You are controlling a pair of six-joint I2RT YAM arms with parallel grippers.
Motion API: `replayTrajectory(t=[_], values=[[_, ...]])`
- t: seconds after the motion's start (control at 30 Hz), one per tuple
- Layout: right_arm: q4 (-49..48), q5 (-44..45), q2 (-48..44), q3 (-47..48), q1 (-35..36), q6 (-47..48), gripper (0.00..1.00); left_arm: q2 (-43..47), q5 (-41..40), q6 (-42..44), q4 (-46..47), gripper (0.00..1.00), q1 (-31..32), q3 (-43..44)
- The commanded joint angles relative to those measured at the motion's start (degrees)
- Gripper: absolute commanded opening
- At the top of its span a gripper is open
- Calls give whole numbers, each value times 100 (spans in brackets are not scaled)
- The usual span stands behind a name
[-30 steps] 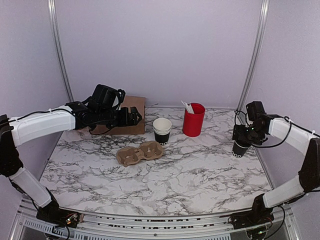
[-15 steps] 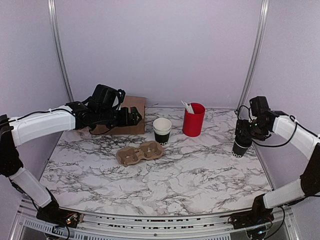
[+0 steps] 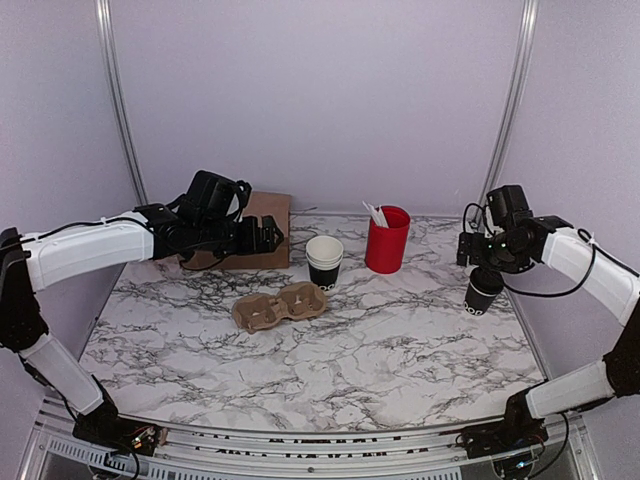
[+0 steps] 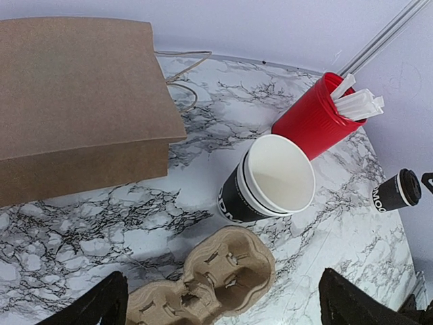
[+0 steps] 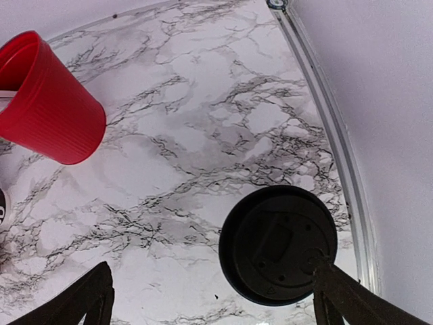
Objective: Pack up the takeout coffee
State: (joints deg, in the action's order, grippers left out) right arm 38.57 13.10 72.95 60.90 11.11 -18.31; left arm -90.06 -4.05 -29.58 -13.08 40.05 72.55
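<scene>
Marble table, near to far. 1 pulp cup carrier, 2 wells, left of centre; 1 takeout coffee, lidded, upright near the right edge; right arm bent at the elbow by the right wall, wrist tipped down, right gripper hanging just above the lid, fingers spread wide, holding nothing; 1 stack of lidless cups; 1 red cup of utensils; left arm stretched rightward, left gripper level, fingers wide apart, empty, before 1 brown paper bag.
</scene>
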Motion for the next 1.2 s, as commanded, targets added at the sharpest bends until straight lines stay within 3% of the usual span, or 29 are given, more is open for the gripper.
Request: replayTrajectory(t=[0.0,0.83,1.03,1.17], values=[[-209,-122,-134,232,278,-158,99,-192,-171,-12,38,99,-33,-40],[-897,-855,-109,-191,591,-261,99,-2057,976,-271,-201,99,-445,-69],[-945,-884,-81,-219,594,-231,99,-2180,1267,-269,-130,99,-239,-69],[-972,-897,-46,-215,594,-221,99,-2240,1331,-350,-129,99,241,59]])
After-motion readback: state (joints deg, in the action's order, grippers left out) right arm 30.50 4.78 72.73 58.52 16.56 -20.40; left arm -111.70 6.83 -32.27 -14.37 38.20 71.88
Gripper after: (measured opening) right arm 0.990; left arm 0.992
